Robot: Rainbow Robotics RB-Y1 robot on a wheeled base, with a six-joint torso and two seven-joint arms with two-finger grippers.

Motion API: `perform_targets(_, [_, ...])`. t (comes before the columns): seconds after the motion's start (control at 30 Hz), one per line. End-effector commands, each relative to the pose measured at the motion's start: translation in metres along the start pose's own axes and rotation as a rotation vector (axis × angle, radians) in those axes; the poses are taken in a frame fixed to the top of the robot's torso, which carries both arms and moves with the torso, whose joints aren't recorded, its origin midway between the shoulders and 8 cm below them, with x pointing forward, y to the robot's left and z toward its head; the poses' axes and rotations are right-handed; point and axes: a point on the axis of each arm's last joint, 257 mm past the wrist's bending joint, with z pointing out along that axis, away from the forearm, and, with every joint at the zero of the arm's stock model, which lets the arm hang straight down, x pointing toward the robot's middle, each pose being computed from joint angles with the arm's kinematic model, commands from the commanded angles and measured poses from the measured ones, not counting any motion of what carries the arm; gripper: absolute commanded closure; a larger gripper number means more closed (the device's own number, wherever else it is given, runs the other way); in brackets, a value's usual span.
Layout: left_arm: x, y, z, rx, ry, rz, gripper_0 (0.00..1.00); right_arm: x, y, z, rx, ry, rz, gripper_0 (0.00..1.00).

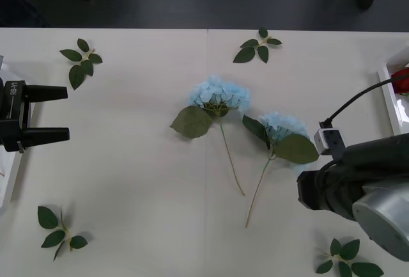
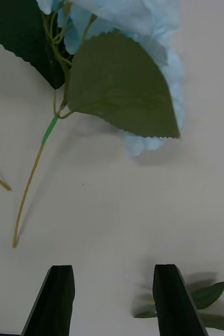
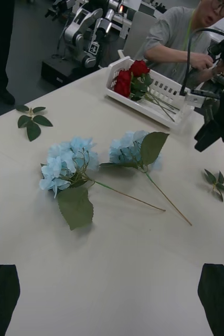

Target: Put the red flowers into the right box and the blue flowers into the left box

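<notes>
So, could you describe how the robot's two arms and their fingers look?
The left end effector has two black, straight fingers on a black body with small white lettering. The right arm is dark and bulky with a grey rounded joint, a small white box and a black cable; the right end effector has black, flat fingers.

The white desk (image 1: 128, 162) carries two blue flowers (image 1: 218, 95) side by side mid-desk, four loose leaf sprigs (image 1: 82, 61) near its corners, and the right box (image 3: 159, 94) at its edge.

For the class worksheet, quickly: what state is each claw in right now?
Left claw: open, holding nothing, at the table's left edge.
Right claw: open, holding nothing, near a blue flower.
</notes>
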Motion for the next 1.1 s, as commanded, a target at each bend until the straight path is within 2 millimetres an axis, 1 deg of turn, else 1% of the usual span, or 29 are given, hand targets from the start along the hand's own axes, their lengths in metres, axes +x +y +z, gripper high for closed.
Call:
perform_targets(0.03, [-0.008,-0.001,-0.006,0.004,0.036,0.096,0.0,-0.009,0.01,0.008,-0.001,-0.029,0.053,0.57])
perform_targets(0.13, [-0.008,-0.001,-0.006,0.004,0.036,0.096,0.0,-0.011,0.018,0.018,-0.006,-0.031,0.067,0.57])
perform_targets(0.33, [-0.008,-0.001,-0.006,0.004,0.036,0.096,0.0,-0.02,0.039,0.036,-0.037,-0.026,0.144,0.57])
perform_targets(0.6, [-0.008,-0.001,-0.006,0.004,0.036,0.096,0.0,-0.033,0.054,0.062,-0.023,-0.021,0.224,0.56])
perform_targets(0.8, [-0.008,-0.001,-0.006,0.004,0.036,0.096,0.0,-0.034,0.056,0.081,0.004,-0.017,0.225,0.57])
perform_targets(1.1, [-0.008,-0.001,-0.006,0.004,0.036,0.096,0.0,-0.036,0.06,0.104,0.008,-0.005,0.226,0.57])
